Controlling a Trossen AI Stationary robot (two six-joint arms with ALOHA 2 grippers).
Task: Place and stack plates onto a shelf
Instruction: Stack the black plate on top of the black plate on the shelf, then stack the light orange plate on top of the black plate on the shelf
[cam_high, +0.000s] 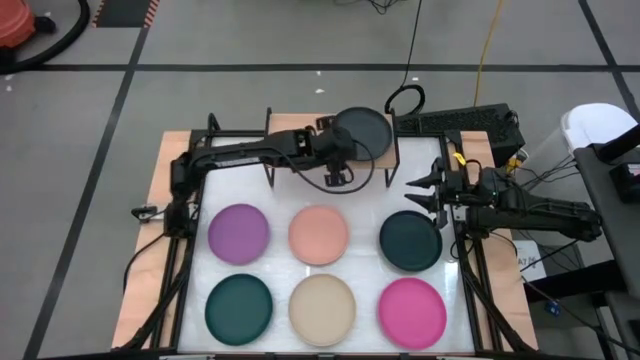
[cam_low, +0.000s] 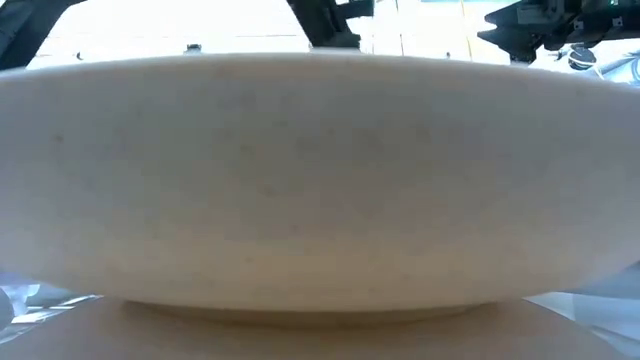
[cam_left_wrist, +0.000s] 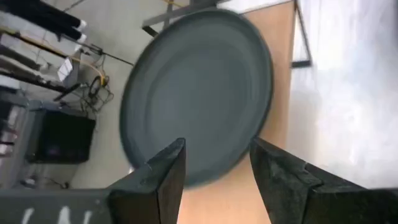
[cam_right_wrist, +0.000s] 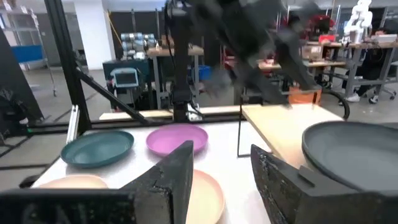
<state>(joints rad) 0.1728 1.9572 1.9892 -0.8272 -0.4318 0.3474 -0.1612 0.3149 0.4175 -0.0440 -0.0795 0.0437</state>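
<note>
The left pincer, jaws open, hovers beside the dark grey plate lying on the shelf; next it should fetch another plate.

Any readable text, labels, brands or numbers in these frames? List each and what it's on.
None readable.
The plates, such as the dark grey plate on the shelf, are plain and unmarked.
Pale marks on the left gripper housing, seen in the left wrist view: cut off, unreadable.
Background gear in the right wrist view: too blurred to read.

A beige plate fills the view, dark arm parts above.
</note>
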